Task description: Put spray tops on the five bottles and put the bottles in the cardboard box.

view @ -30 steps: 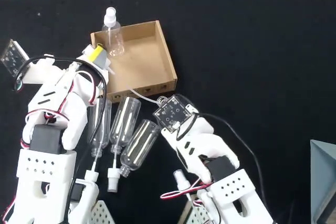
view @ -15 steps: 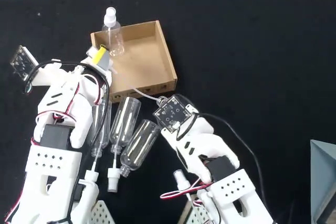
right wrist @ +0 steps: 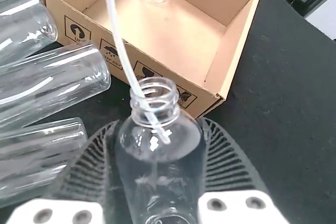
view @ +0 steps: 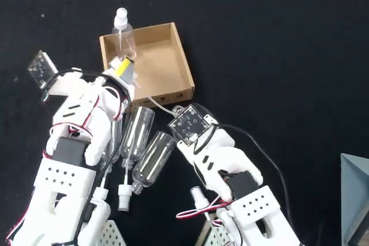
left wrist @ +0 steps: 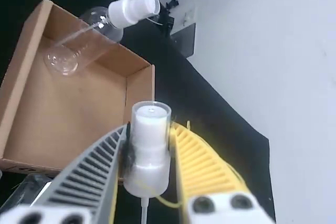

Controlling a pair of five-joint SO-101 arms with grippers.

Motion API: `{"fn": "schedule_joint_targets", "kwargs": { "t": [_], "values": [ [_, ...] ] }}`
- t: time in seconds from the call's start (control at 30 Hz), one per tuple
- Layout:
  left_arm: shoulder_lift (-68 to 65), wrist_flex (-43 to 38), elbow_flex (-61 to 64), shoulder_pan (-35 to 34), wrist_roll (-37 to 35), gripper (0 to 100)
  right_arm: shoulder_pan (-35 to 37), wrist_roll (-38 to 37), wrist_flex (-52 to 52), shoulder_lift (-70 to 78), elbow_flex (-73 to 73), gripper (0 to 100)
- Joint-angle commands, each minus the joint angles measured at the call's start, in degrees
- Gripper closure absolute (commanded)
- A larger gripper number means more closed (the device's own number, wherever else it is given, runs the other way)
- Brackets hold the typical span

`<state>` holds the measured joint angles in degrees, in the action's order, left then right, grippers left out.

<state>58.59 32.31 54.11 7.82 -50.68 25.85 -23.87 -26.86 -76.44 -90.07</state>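
Pinching a spray top (left wrist: 149, 153), left gripper (left wrist: 149, 129) dangles its tube (right wrist: 119, 40), apparently into the bottle (right wrist: 157, 156) right gripper (right wrist: 158, 127) clamps.

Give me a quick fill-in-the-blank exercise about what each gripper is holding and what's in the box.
The left gripper is shut on a ____.
The right gripper is shut on an open ____, with a tube dipping into its neck.
The cardboard box contains ____ capped bottle.
Missing words: spray top; bottle; one.
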Motion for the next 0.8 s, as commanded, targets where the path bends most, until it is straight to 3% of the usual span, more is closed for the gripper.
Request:
{"fn": "schedule_joint_targets", "kwargs": {
  "t": [0.0,0.77],
  "values": [
    [1.1,-1.4,-1.2,1.2,-0.1,97,1.3,-0.2,1.7,-2.0,0.7,92.2],
    [0.4,-1.7,2.2,6.9,-0.2,97,1.0,3.4,1.7,-2.1,0.8,92.0]
  ]
}}
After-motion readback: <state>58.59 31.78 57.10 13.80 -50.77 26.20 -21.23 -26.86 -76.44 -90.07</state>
